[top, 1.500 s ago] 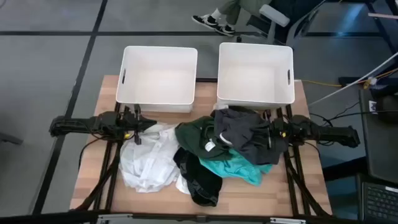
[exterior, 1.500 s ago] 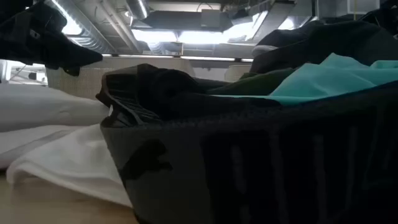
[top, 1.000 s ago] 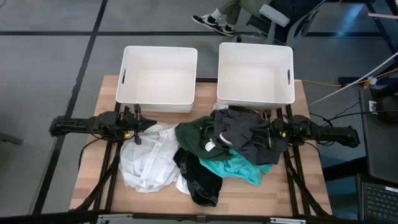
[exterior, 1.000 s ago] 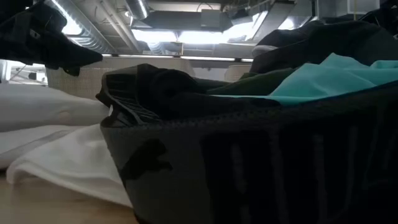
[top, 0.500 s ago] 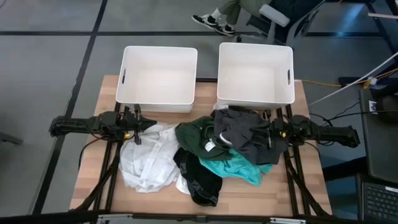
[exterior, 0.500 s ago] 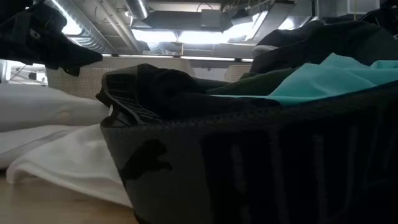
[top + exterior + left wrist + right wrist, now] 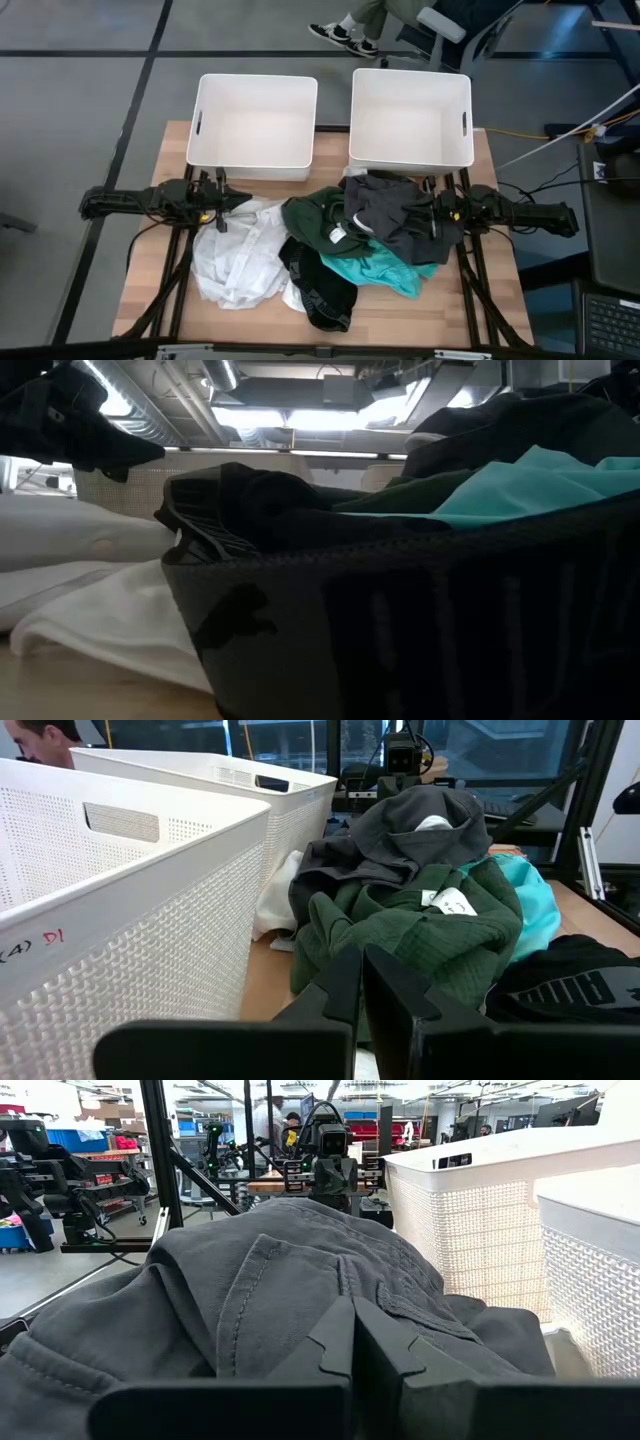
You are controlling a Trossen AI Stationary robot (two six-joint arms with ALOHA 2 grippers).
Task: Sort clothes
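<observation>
A: Change over the last moments: none. The clothes [image 7: 335,247] lie heaped mid-counter exactly as before, and both arms sit where they were. Sorting has not begun; both white bins [image 7: 256,122] hold nothing.

B: Gripper state?

A: Left gripper [image 7: 240,202] pressed together, empty, at the left edge of the heap beside the white garment [image 7: 240,262]. Right gripper [image 7: 428,212] likewise pressed together, empty, against the dark grey garment [image 7: 300,1280], which fills its wrist view.

B: Layout of the heap?

A: Dark green garment [image 7: 420,935] in the middle, grey above it toward the right bin [image 7: 411,117], teal garment [image 7: 375,270] below right, black garment [image 7: 320,290] nearest the front edge of the counter [image 7: 160,160].

B: Room to move?

A: Bare counter strips left and right of the heap. Bin walls stand just behind it, so lifts will likely need height to clear the rims. Black garment sits near the front edge; a careless drag could slide it off
</observation>
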